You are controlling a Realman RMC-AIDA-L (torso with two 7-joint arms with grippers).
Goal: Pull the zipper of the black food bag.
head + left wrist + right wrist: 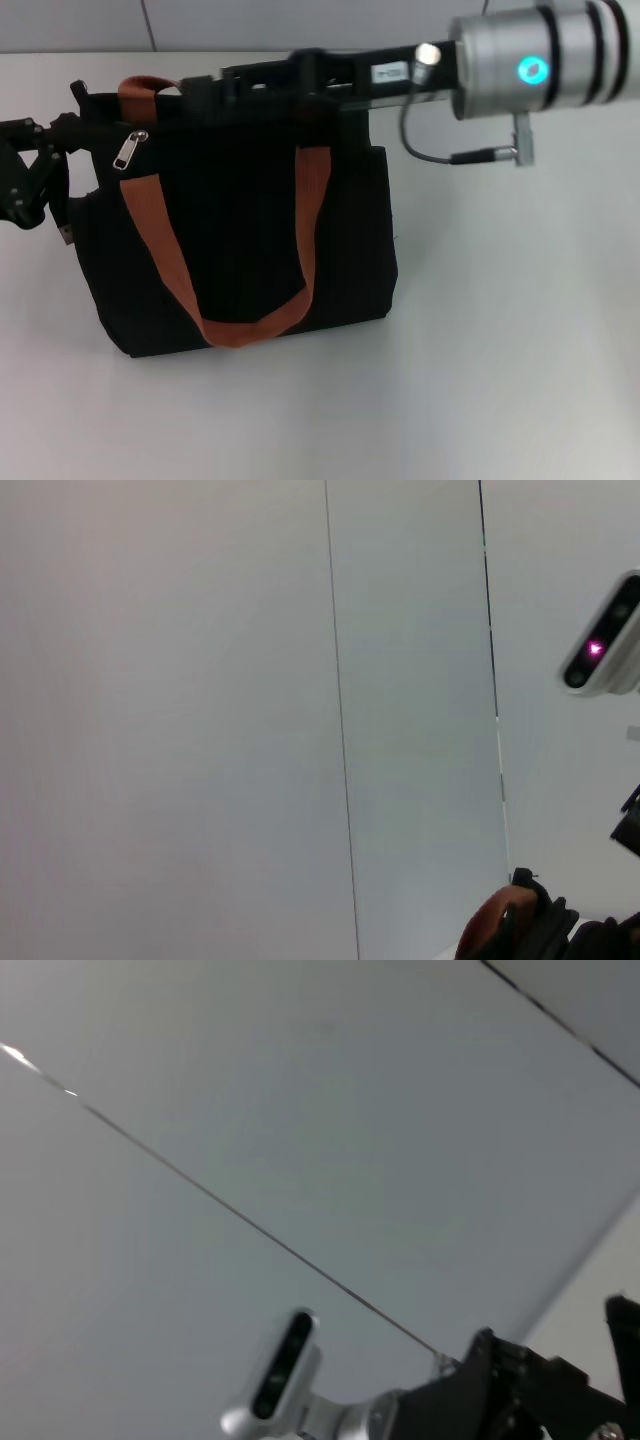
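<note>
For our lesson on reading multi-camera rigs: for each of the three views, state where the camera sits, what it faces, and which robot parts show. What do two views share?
Head view: on the head, looking down at the black food bag; left gripper at its left end, right gripper over the top.
Left wrist view: faces the wall; the other wrist's camera shows.
Right wrist view: faces the wall too.
Shared: both wrist views show wall panels.

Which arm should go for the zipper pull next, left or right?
Probably the right. The left tool is holding the bag's left end, near the zipper at that top corner. The right tool lies along the black food bag top's far edge, free for the pull.
</note>
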